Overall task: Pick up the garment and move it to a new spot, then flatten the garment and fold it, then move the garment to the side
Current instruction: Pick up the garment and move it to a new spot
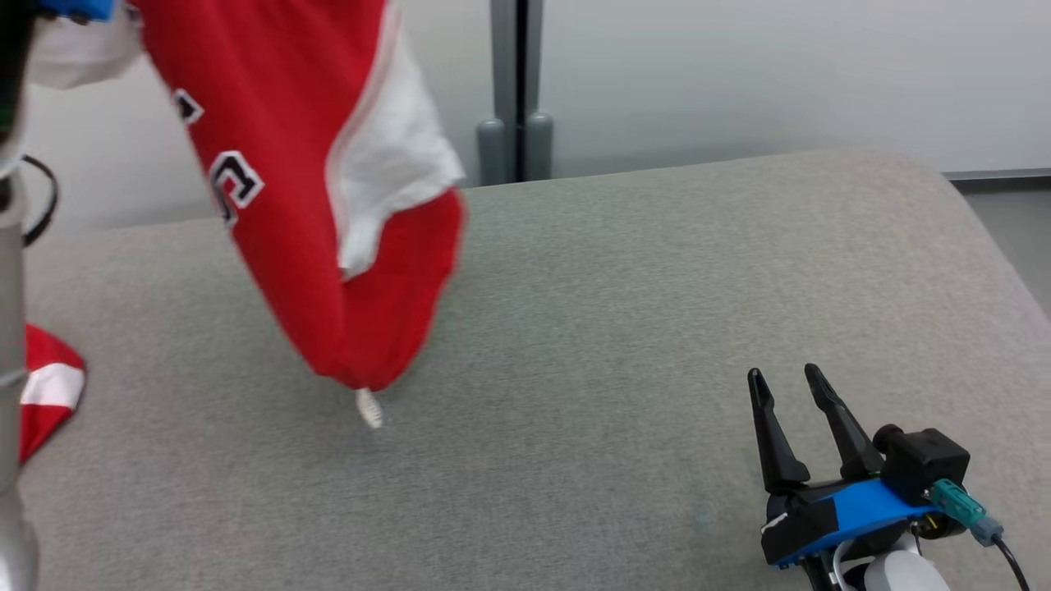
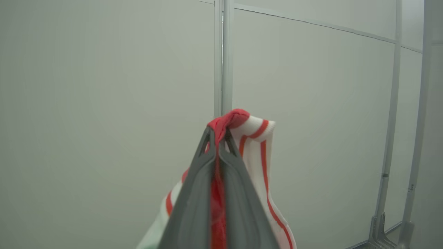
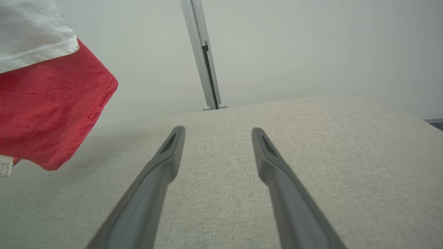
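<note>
One garment, a red-and-white jersey, hangs in the air at the upper left of the head view. Its top is bunched in the left end effector. In the left wrist view that effector's 2 dark fingers are pressed together, pinching a fold of red fabric. A white rib w/ red stripes spills out beside them.

The jersey drapes down to 1 low red corner just above the grey fabric surface. One small white label dangles from that corner; can't tell if it touches the surface. Two black characters w/ white outlines show on the red panel, and 1 white panel sits on its right side.

One more bit of red-and-white cloth lies at the left edge of the head view, on the surface. It's unclear whether it belongs to the same jersey.

The right end effector sits low at the lower right, well apart from the garment. Its 2 fingers are spread wide w/ nothing between them, pointing across the surface toward the pale wall. One grey post w/ 2 rounded feet stands at the wall behind the surface.
</note>
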Available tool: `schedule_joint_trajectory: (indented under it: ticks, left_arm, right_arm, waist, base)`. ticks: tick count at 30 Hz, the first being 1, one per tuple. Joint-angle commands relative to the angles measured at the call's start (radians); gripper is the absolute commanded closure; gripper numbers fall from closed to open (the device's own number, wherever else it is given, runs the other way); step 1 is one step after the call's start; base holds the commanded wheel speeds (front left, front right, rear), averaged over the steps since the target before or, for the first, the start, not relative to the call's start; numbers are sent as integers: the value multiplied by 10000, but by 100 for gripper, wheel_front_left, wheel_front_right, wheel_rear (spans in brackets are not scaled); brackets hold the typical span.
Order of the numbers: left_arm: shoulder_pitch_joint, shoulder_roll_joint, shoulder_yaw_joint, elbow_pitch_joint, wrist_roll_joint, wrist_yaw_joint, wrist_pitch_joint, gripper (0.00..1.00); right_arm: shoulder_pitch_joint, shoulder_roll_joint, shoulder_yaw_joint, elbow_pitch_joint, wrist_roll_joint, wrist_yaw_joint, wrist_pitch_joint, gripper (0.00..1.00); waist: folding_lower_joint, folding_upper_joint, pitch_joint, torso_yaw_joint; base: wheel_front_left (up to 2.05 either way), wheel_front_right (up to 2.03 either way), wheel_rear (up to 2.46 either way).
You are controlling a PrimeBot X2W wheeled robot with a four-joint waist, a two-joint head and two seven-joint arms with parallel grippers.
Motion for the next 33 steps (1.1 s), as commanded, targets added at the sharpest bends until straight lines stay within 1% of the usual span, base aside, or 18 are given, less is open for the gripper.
schedule_joint_trajectory:
  ticks: [1, 7, 11, 13, 15, 19, 20, 21, 22, 23, 26, 29, 33]
  left_arm:
    - [4, -141, -52, 48, -66, -32, -109, 100]
    - [1057, -1026, -657, 424, -386, -161, -477, 100]
    - [2350, -1668, -1329, 843, -444, -319, -886, 100]
    - [3040, -1904, -1721, 1183, -275, -374, -1200, 100]
    - [3721, -2258, -2025, 1615, -261, -379, -1567, 100]
    - [4918, -2679, -2633, 2719, 38, -364, -2319, 100]
    - [5181, -2762, -2732, 2991, 124, -325, -2580, 87]
    - [5387, -2855, -2812, 3243, 190, -306, -2844, 58]
    - [5575, -2937, -2904, 3475, 256, -316, -3080, 31]
    - [5740, -2993, -2961, 3711, 308, -313, -3300, 0]
    - [6148, -3147, -3136, 4181, 417, -335, -3952, 0]
    - [6488, -3238, -3129, 4268, 344, -466, -4579, 0]
    - [7109, -3015, -2982, 3783, 401, -524, -5599, 0]
  right_arm:
    - [-114, -50, 24, -6, 47, 4, -50, 0]
    - [-207, -48, 10, 29, 59, 4, -90, 0]
    - [-257, -50, -76, 54, 40, 4, -109, 0]
    - [-298, -47, -74, 65, 25, 4, -102, 0]
    - [-312, -48, -70, 61, 20, 4, -109, 0]
    - [-323, -47, -33, 86, -5, 4, -71, 0]
    - [-317, -47, -22, 86, -21, 4, -47, 0]
    - [-288, -48, -33, 75, -44, 4, -26, 0]
    - [-259, -50, -57, 45, -107, 4, -27, 0]
    - [-220, -48, -72, 21, -144, 4, 5, 0]
    - [-81, -47, -174, -28, -261, 4, 82, 0]
    - [61, -48, -333, -104, -337, 4, 163, 0]
    - [244, -47, -527, -261, -444, 4, 273, 0]
  waist:
    - [-1, 1, -55, -229]
    - [-1, 1, 170, -714]
    - [-1, 1, 314, -848]
    - [-1, 1, 362, -891]
    - [-1, 1, 398, -924]
    - [-1, 1, 405, -964]
    - [-1, 1, 391, -969]
    - [-1, 1, 363, -956]
    - [-1, 1, 345, -935]
    - [-1, 1, 317, -914]
    - [-1, 1, 177, -780]
    - [-1, 1, 25, -585]
    - [-1, 1, -148, -263]
  base:
    - [0, 0, 0]
    - [0, 0, 0]
    - [0, 0, 0]
    - [0, 0, 0]
    - [0, 0, 0]
    - [0, 0, 0]
    - [0, 0, 0]
    - [0, 0, 0]
    - [0, 0, 0]
    - [0, 0, 0]
    - [0, 0, 0]
    - [0, 0, 0]
    - [0, 0, 0]
